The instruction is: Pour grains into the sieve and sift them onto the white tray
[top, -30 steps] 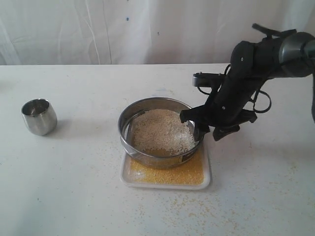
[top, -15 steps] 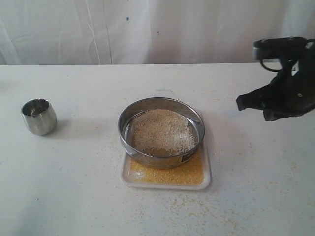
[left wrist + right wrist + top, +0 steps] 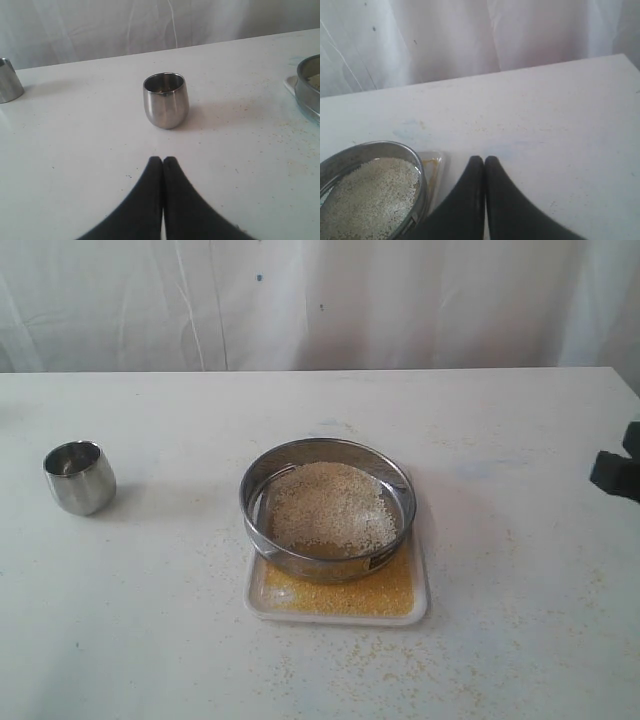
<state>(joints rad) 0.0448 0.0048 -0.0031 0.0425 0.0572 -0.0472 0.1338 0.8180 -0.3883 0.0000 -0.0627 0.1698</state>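
A white curtain is hanging behind the white table (image 3: pixel 150 620). The wide round steel sieve (image 3: pixel 300 562) is sitting on the flat square white plastic tray (image 3: pixel 425 612), holding pale coarse grains (image 3: pixel 330 505), with fine yellow ones lying beneath the sieve. Our left gripper (image 3: pixel 163 160) and right gripper (image 3: pixel 484 159) are pinched together, empty, clear of the sieve. We are judging the sifting done; next, perhaps, comes lifting the sieve away.

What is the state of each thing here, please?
Sieve: resting on the white tray, holding pale coarse grains.
White tray: covered with fine yellow grains.
Steel cup: upright, standing alone.
Left gripper: shut, empty.
Right gripper: shut, empty.
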